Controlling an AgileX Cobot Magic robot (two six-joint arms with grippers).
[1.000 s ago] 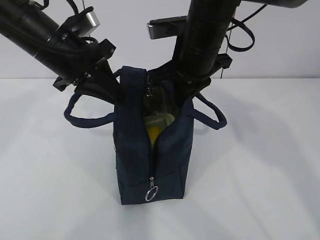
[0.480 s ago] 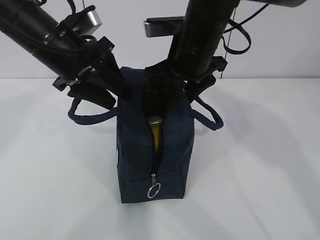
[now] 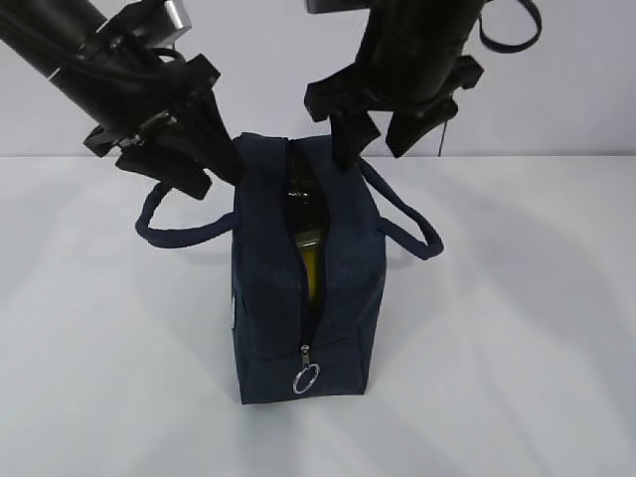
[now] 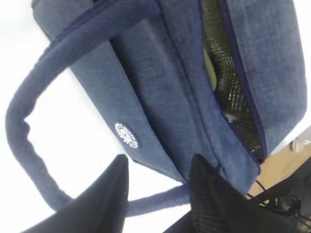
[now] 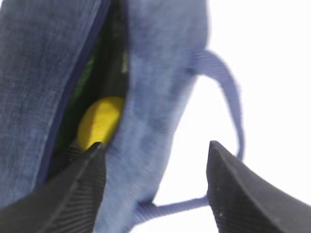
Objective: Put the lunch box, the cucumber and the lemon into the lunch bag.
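A plain white table [image 3: 517, 328] meets a pale grey-white wall [image 3: 566, 89] under soft, even light.

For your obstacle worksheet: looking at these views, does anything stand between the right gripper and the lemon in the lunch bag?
Nothing visible does. The open right gripper hangs above the lunch bag, and the lemon shows uncovered through the unzipped gap.

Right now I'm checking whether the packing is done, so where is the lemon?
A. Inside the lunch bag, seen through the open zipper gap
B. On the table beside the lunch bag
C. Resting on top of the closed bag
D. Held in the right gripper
A: in the right wrist view the yellow lemon sits inside the lunch bag, visible through the gap, while the right gripper stands open and empty.
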